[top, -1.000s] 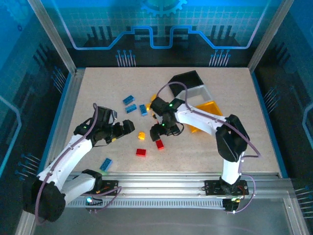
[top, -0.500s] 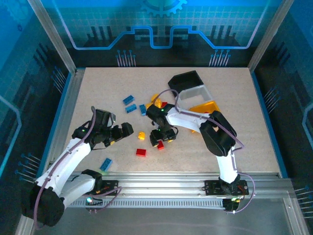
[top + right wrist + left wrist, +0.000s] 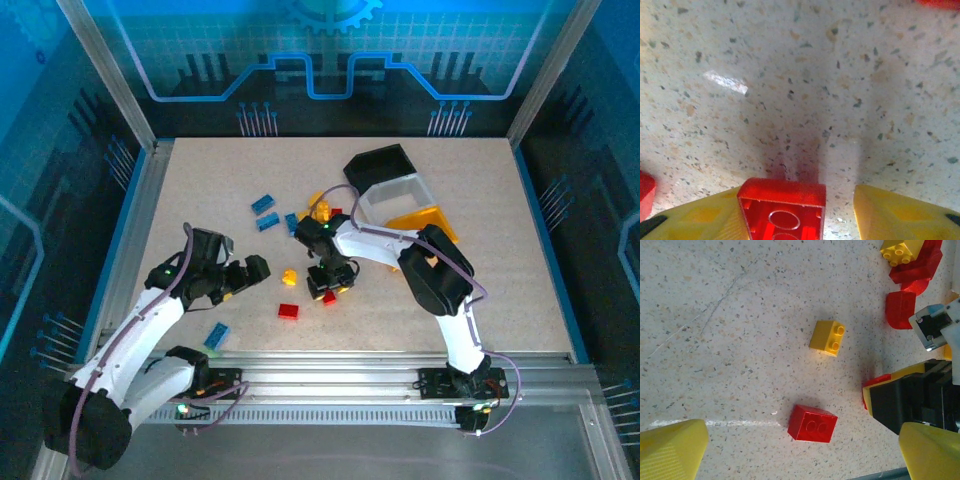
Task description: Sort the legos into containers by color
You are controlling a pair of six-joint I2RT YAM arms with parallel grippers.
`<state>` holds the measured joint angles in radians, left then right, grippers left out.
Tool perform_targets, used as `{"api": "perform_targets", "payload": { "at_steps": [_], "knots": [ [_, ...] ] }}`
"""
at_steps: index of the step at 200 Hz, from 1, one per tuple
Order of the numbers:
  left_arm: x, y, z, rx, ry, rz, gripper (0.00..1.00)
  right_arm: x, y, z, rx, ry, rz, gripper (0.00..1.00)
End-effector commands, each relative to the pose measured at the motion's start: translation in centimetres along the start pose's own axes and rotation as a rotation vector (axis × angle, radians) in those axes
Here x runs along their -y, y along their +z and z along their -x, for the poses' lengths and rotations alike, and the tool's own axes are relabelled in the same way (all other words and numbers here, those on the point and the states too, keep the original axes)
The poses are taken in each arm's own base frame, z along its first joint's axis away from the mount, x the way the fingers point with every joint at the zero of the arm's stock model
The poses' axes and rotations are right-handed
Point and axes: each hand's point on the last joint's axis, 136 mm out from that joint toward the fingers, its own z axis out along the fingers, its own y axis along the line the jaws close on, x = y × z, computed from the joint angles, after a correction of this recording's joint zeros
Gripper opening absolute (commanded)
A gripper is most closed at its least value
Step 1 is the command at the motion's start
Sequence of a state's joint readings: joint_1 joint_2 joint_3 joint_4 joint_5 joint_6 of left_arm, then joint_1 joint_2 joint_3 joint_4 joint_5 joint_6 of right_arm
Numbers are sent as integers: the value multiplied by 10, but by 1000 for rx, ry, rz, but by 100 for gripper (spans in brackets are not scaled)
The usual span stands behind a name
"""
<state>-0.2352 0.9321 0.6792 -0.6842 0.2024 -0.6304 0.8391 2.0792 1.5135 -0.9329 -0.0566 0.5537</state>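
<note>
right hand (image 3: 805, 215) | low over bench (image 3: 500, 290), fingers astride red lego (image 3: 782, 207), one pad touching, gap at the other, apparently not pinched || left hand (image 3: 802, 450) | spread wide, holding nothing, above loose red lego (image 3: 812, 424); yellow lego (image 3: 828, 337) just beyond, both flat on bench

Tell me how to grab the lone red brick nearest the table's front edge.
Grip the red brick across two opposite side walls, coming straight down. It lies flat on the table, studs up, with bare surface all round, so the flat walls are free.
</note>
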Motion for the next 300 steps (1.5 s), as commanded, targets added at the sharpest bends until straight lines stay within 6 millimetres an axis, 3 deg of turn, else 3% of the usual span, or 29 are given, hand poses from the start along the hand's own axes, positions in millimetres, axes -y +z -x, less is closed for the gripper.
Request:
{"api": "perform_targets", "payload": {
  "at_steps": [1, 46, 96, 152, 223, 259, 300],
  "knots": [
    [-6, 0, -1, -6, -23, 15, 99, -4, 5, 0, -19, -6, -21, 50],
    [-7, 3, -1, -9, -29, 16, 99, -3, 3, 1, -20, -9, -29, 38],
    [-3, 7, 3, -17, -33, 5, 99, 3, -11, 3, 8, 7, -35, 34],
    [1, 14, 5, -27, -46, -14, 99, 10, -40, 14, 62, 68, -7, 31],
    [0, 19, 1, -42, -60, -25, 99, 19, -92, 32, 144, 196, 141, 29],
    [-3, 24, -5, -69, -75, -26, 99, 46, -122, 39, 200, 269, 175, 29],
    [-10, 24, -6, -74, -79, 13, 99, 114, -144, 37, 258, 405, 169, 28]
  ]
}}
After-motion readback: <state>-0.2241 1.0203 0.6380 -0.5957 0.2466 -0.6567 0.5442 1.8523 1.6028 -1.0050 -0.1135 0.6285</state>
